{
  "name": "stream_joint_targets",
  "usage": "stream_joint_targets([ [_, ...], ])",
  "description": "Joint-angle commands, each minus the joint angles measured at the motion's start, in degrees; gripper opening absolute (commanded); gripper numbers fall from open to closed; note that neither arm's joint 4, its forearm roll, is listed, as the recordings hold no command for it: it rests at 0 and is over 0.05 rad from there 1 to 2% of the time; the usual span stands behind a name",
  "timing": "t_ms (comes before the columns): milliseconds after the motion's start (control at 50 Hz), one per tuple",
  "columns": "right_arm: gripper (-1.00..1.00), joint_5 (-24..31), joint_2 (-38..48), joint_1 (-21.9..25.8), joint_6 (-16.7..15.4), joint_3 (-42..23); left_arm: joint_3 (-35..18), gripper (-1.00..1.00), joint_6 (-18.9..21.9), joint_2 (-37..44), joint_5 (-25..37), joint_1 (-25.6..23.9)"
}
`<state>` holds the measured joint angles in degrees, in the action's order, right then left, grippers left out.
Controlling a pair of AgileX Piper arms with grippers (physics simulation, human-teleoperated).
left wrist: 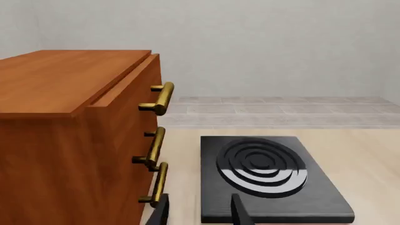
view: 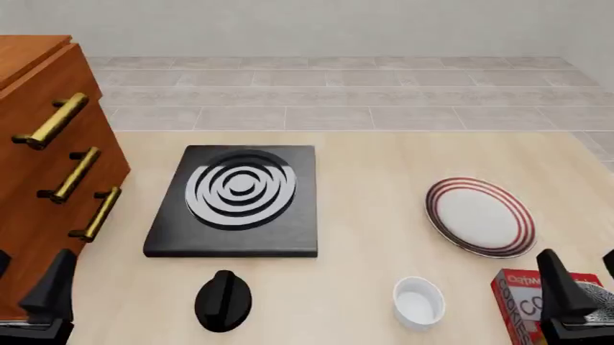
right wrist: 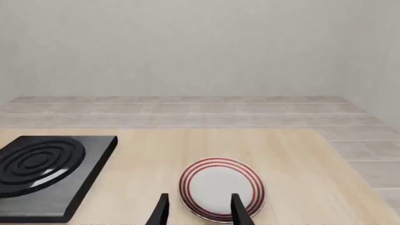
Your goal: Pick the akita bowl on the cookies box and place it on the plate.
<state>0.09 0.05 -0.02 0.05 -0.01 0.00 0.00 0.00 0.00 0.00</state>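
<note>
The plate (view: 479, 215) is white with dark red rings and lies at the right of the table; the right wrist view shows the plate (right wrist: 220, 187) just beyond the fingertips. The red cookies box (view: 519, 300) lies at the front right corner. A speckled sliver of the akita bowl (view: 599, 305) shows on it, mostly hidden by my right gripper (view: 583, 277). That gripper hangs above the box, open and holding nothing, as the right gripper (right wrist: 200, 211) also appears in its wrist view. My left gripper (view: 29, 279) is open at the front left, next to the cabinet.
A wooden cabinet (view: 48, 158) with brass handles fills the left side. A black stove (view: 238, 198) with white rings sits mid-table, with a black knob (view: 223, 300) in front of it. A plain white ramekin (view: 419, 302) stands left of the cookies box.
</note>
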Motion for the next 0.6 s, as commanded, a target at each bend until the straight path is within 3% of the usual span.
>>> stream_joint_targets([
  [20,1.0,0.7,0.1,0.1,0.2,0.0,0.0,1.0,0.0,0.0,0.0,0.0],
  [440,1.0,2.7,0.1,-0.6,0.8,-2.7,0.0,1.0,0.0,0.0,0.0,0.0],
  [460,1.0,9.4,1.0,-1.2,1.3,-10.1,0.0,1.0,0.0,0.0,0.0,0.0],
  [600,1.0,16.3,7.1,-2.3,-0.2,-21.2,0.0,1.0,0.0,0.0,0.0,0.0],
])
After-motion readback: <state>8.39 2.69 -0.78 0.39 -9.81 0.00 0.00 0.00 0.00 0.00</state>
